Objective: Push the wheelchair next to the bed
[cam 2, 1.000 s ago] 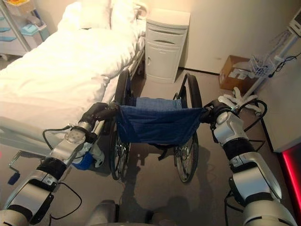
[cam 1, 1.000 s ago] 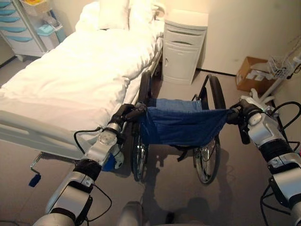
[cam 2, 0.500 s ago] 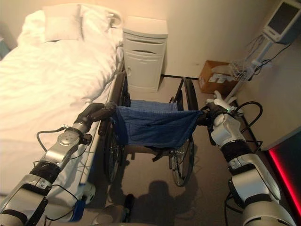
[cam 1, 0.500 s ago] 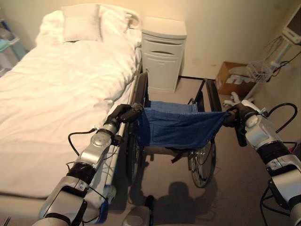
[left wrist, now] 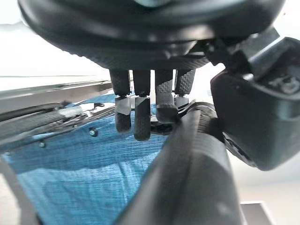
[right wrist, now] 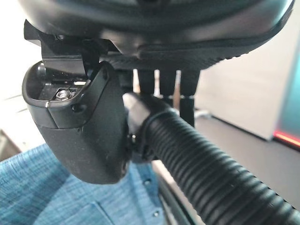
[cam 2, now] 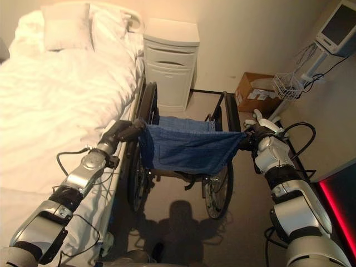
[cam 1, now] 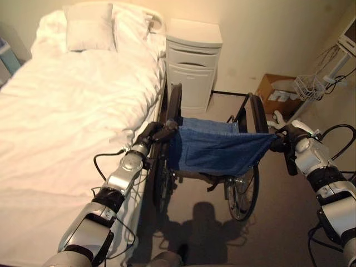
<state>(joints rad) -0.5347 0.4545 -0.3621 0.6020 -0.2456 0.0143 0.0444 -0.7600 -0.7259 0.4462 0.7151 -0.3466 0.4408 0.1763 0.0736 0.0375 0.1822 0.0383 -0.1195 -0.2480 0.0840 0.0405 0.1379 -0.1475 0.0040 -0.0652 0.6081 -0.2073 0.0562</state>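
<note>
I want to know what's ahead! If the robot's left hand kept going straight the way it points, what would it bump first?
The left hand is curled round the wheelchair push handle, pointing ahead alongside the bed. Straight on, it would probably meet the white bedside cabinet first, though depth is hard to judge.

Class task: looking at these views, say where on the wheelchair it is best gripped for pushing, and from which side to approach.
Grip the wheelchair by its two ribbed push handles, from behind: they stick out rearward past the blue backrest. The left robot hand and right robot hand each curl round one.
</note>
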